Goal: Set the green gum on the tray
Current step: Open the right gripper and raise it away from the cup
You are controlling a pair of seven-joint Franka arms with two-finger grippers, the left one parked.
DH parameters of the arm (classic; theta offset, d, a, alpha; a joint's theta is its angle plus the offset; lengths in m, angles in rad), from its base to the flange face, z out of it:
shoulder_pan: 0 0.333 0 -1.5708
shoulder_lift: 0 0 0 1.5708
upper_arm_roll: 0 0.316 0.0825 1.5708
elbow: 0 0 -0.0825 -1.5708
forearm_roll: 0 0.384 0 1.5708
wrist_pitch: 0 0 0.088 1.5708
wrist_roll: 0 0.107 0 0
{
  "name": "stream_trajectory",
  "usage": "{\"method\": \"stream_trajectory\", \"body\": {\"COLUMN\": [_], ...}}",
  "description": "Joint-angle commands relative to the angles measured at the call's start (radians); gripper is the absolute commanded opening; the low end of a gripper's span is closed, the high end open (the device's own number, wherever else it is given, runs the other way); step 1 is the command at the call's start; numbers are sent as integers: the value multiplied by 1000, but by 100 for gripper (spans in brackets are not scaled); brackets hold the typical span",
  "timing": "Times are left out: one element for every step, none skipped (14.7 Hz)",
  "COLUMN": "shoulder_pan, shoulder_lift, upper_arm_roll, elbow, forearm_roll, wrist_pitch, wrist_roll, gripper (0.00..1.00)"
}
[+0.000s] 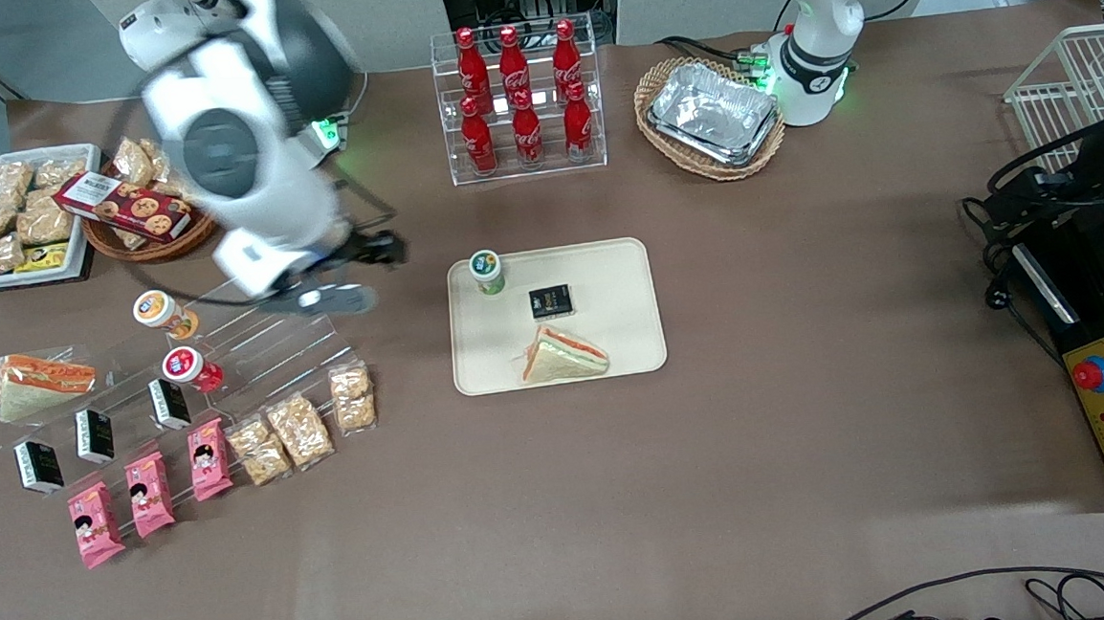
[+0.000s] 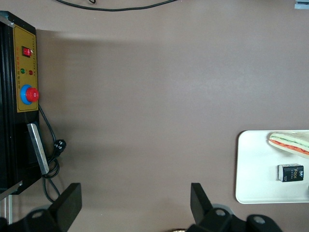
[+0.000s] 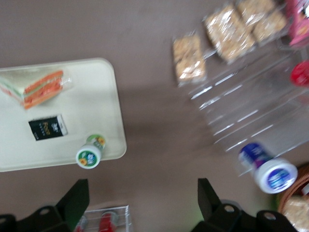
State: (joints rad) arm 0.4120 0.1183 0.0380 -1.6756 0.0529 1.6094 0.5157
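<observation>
green gum (image 1: 487,271) already stands upright on the tray (image 1: 612,345), in a corner by the rim. our gripper (image 1: 345,299) looks open and empty, probably over the clear rack; we'd just back off cleanly.

The green gum (image 1: 487,272) is a small cylindrical bottle with a green body and a white round lid printed in green and yellow. It stands upright inside the tray (image 1: 619,277), in the corner farthest from the front camera toward the working arm's end of the bench. The tray is flat, cream-beige, rectangular, with rounded corners and a low rim. The gripper (image 1: 340,299) is apart from both, its jaws open.
</observation>
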Motion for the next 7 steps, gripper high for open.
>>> {"method": "stream_trajectory", "body": {"shoulder_pan": [-168, -217, -269, -310, -330, -332, -331], "shoulder_lift": [-66, -83, -104, -117, -133, -144, -153], "upper_arm_roll": [6, 6, 6, 3, -9, -36, -70], "elbow": [50, 50, 50, 50, 51, 51, 51], "forearm_roll": [-37, -53, -51, -53, -56, -53, -51], "wrist_pitch": [-40, -42, -40, -40, -40, -40, -40], "wrist_roll": [-297, -356, -373, -382, -435, -518, -554], "gripper": [100, 100, 100, 100, 100, 100, 100]}}
